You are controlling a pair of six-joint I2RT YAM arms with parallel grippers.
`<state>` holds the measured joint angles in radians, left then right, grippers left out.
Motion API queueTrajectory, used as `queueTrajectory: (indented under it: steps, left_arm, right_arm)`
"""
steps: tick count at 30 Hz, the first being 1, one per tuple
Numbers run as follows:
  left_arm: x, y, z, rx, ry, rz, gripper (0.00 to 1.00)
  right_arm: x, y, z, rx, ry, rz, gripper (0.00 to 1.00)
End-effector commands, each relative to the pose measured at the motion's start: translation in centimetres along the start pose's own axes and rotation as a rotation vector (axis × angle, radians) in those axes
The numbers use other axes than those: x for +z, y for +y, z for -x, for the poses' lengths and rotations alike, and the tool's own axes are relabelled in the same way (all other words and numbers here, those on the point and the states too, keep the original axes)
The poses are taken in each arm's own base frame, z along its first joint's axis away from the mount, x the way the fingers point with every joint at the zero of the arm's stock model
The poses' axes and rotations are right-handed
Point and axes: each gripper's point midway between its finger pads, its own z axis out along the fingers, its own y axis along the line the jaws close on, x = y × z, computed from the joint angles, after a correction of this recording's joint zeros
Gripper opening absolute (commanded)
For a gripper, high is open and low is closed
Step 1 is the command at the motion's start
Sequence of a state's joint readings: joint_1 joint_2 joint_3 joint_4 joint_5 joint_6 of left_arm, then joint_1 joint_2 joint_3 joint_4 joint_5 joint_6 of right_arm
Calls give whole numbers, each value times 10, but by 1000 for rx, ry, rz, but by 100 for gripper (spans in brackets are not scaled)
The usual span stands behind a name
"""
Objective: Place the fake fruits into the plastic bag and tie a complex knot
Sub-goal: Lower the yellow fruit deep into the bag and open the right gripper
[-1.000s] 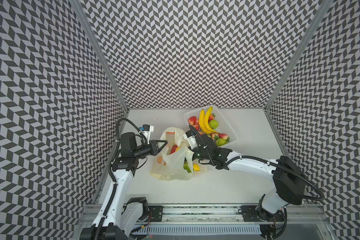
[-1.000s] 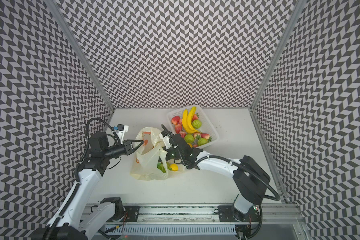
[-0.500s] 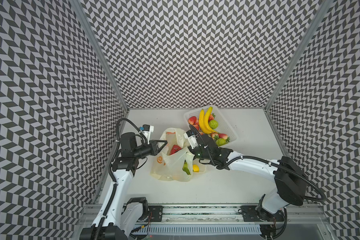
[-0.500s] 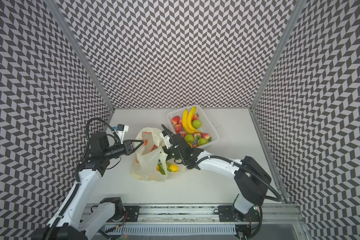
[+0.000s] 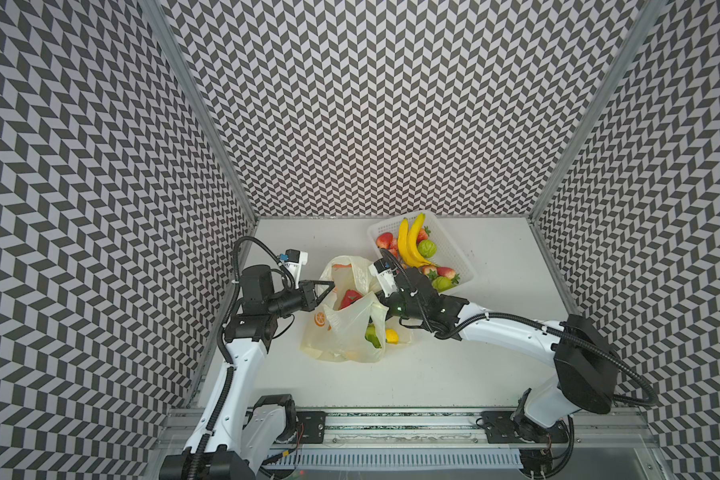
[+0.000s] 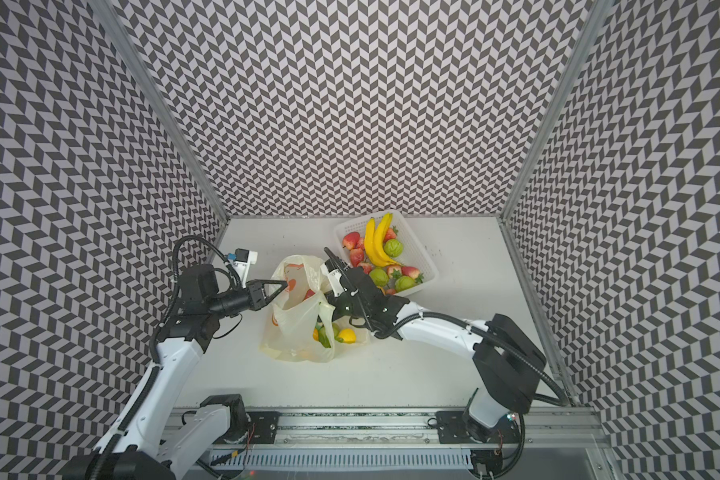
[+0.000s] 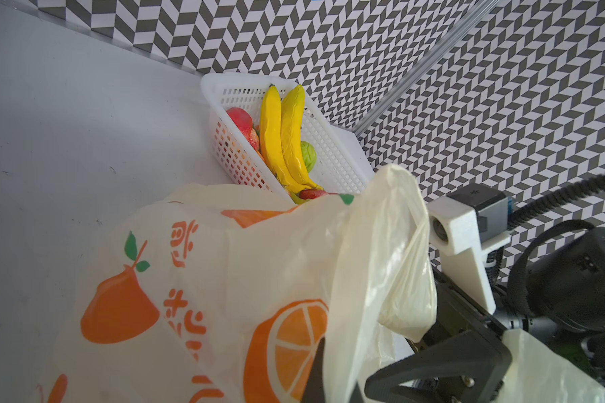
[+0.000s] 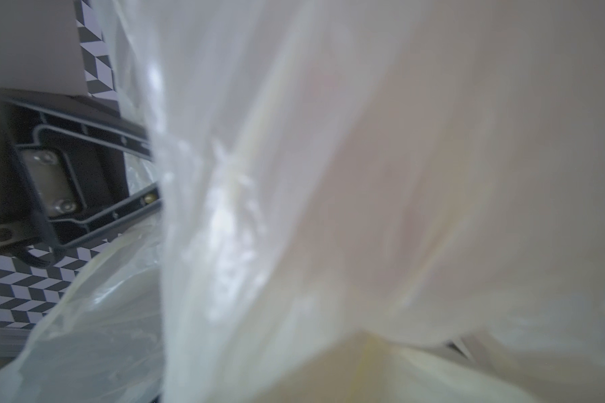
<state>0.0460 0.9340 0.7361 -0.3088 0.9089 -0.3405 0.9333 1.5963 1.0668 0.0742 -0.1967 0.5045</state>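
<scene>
**Bag pinned at left rim; right grip unreadable**

Top views. Little has changed from a second ago. Both arms and the bag point(image 5: 346, 328) sit about where they were, and somewhat more of the red fruit point(image 5: 350, 298) shows in the bag's mouth. The left gripper point(image 5: 331, 286) is clamped on the bag's left rim and holds it up. The right gripper point(image 5: 381, 301) is pushed against the right rim. Film hides its tips, so its opening cannot be told.

The bag stands mid-table, mouth upward. A lemon point(image 5: 391, 336) and a green fruit lie low at its right flank among the film. The basket point(image 5: 454, 249) sits just behind the right gripper, its far corner near the back wall. It holds bananas point(image 5: 410, 245), strawberries point(image 5: 385, 240) and green fruits.

Bare table point(image 5: 433, 374) runs from the bag to the near rail, and also right of the basket. The left arm stands close to the left wall.

Left wrist. The bag point(image 7: 224, 279) fills the near field. Its film passes down between the closed fingers point(image 7: 433, 370). A handle loop point(image 7: 399, 261) hangs in front of the right gripper's black body. The basket point(image 7: 329, 150) lies beyond the bag, close to the wall.

Right wrist. Blurred bag film point(image 8: 364, 174) covers nearly the whole lens. One black finger frame point(image 8: 67, 167) shows at the side, and the rest is hidden.
</scene>
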Motion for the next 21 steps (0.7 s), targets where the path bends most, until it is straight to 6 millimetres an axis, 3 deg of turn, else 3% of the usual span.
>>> queueTrajectory:
  steps: [1, 13, 21]
  left_arm:
    - [-1, -4, 5, 29, -10, 2, 0]
    - [-2, -8, 10, 28, -20, -26, 0]
    - [-4, -11, 8, 24, -23, -40, 0]
  right_arm:
    - [-11, 8, 11, -20, -49, 10, 79]
    - [-34, -7, -3, -56, -38, -57, 84]
    - [-53, -35, -18, -64, -24, -186, 89]
